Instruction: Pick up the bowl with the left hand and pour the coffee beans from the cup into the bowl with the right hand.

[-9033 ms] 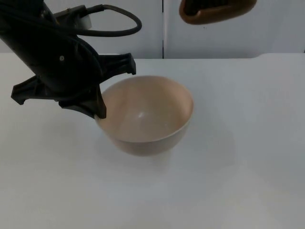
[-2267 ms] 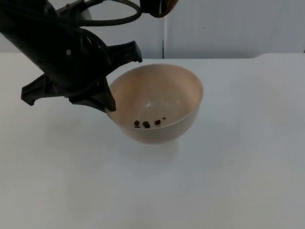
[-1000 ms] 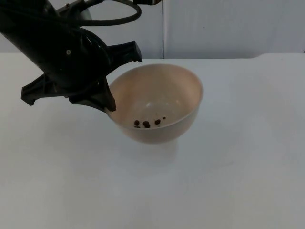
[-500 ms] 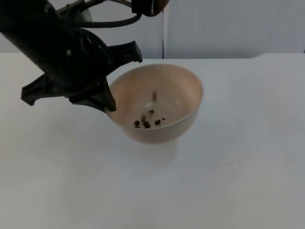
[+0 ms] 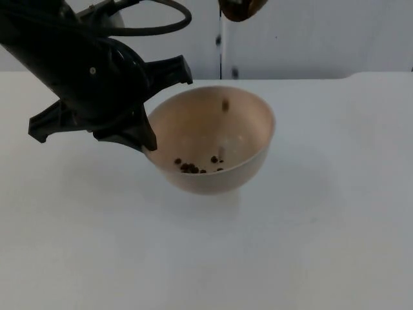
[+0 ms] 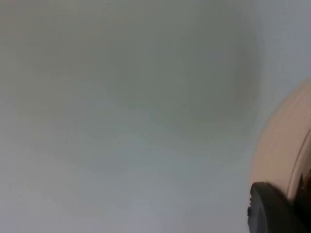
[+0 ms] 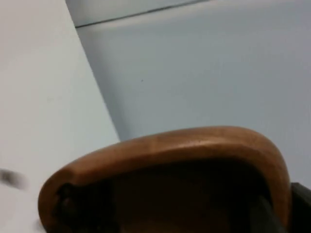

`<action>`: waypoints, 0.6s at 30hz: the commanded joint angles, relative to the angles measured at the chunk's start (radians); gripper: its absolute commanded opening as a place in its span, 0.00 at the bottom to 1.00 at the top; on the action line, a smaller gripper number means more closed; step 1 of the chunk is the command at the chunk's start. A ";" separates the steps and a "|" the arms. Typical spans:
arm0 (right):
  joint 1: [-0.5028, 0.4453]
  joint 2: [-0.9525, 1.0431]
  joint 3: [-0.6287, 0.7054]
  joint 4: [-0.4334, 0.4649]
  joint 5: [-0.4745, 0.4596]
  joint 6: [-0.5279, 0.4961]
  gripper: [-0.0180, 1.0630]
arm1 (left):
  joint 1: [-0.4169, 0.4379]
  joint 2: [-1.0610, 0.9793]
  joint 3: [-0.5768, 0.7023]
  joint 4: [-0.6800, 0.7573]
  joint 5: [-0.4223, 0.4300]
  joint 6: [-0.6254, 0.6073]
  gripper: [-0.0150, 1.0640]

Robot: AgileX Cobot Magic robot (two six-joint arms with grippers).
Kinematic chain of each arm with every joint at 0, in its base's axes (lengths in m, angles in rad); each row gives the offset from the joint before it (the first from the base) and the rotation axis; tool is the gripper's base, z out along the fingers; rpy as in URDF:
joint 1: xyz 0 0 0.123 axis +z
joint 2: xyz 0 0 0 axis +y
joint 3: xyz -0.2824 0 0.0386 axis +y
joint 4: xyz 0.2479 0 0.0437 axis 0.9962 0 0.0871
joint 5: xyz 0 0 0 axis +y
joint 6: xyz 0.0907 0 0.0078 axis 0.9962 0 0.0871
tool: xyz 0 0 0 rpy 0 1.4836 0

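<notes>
Top view first: we see the left gripper (image 5: 143, 110) at the upper left of the frame, clamped onto the near-left rim of the beige bowl (image 5: 242, 132), which it holds tilted a little above the white table (image 5: 310, 232). At the very top edge, just right of centre, we catch the brown cup (image 5: 241, 8) hanging over the bowl, and coffee beans (image 5: 191, 167) lie clustered on the bowl's floor while one more bean (image 5: 224, 104) is in the air just inside the far rim. Two darker specks show against the grey partition wall (image 5: 310, 35) below the cup. Left wrist view gives us the bowl's outer wall (image 6: 284, 145) beside a black fingertip (image 6: 269, 208). Right wrist view has the cup's wooden rim (image 7: 165, 145) tipped on its side; the right gripper's fingers we cannot make out, so its grip we cannot tell.
</notes>
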 commanded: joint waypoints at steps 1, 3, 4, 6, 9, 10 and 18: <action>-0.016 -0.031 -0.003 0.070 0.002 0.011 0.02 | 0.003 -0.007 0.001 -0.016 -0.008 -0.005 0.01; -0.029 -0.038 -0.003 0.137 -0.019 0.021 0.02 | 0.003 -0.007 0.001 -0.016 -0.010 -0.005 0.01; -0.029 -0.038 -0.003 0.163 -0.021 0.022 0.02 | 0.003 -0.007 0.001 -0.016 -0.010 -0.005 0.01; -0.039 -0.038 -0.003 0.174 -0.021 0.026 0.02 | 0.003 -0.007 0.001 -0.016 -0.010 -0.005 0.01; -0.040 -0.038 -0.003 0.211 -0.029 0.029 0.02 | 0.003 -0.007 0.001 -0.016 -0.005 -0.005 0.01; -0.040 -0.038 -0.003 0.219 -0.029 0.029 0.02 | 0.003 -0.007 0.001 -0.014 -0.005 -0.005 0.01; -0.040 -0.038 -0.003 0.243 -0.029 0.029 0.02 | 0.003 -0.007 0.001 -0.012 -0.003 -0.005 0.01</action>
